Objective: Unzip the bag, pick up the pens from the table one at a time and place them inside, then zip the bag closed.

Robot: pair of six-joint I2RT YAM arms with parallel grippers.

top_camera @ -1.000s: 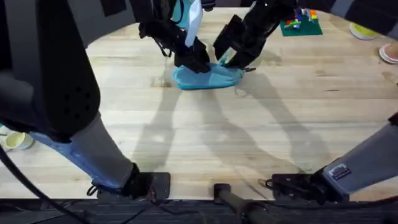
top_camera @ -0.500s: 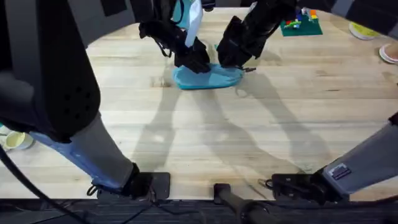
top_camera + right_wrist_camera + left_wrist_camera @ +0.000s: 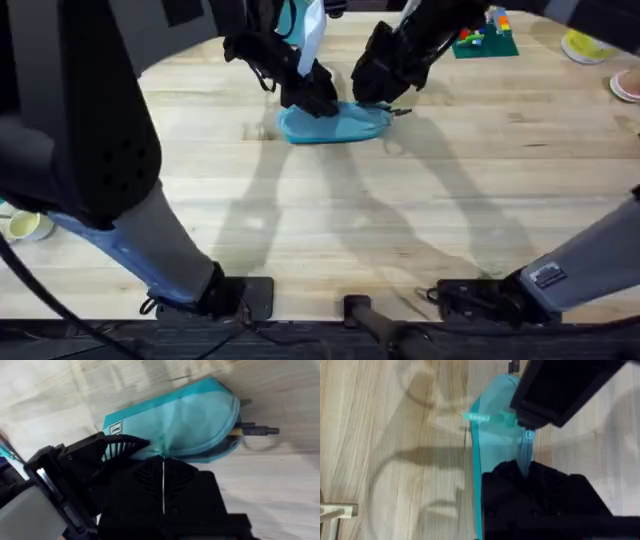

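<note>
The light blue bag (image 3: 338, 124) lies flat at the far middle of the table (image 3: 330, 220). My left gripper (image 3: 316, 101) is shut on the bag's (image 3: 495, 450) left end, its black fingers (image 3: 540, 495) pinching the zipper edge. My right gripper (image 3: 378, 92) hangs over the bag's right part, shut on the small teal zipper pull (image 3: 481, 418). In the right wrist view the bag (image 3: 175, 417) shows its white label (image 3: 116, 428). A dark pen end (image 3: 256, 431) pokes out of the bag's far end beside a tan bit (image 3: 233, 433).
A green plate with bricks (image 3: 486, 40) sits at the far right, with a yellow bowl (image 3: 582, 47) and a pink item (image 3: 626, 86) beyond it. A pale cup (image 3: 24, 226) stands at the left edge. The near half of the table is bare wood.
My right gripper has closed over the bag. The left gripper and the bag have stayed where they were.
</note>
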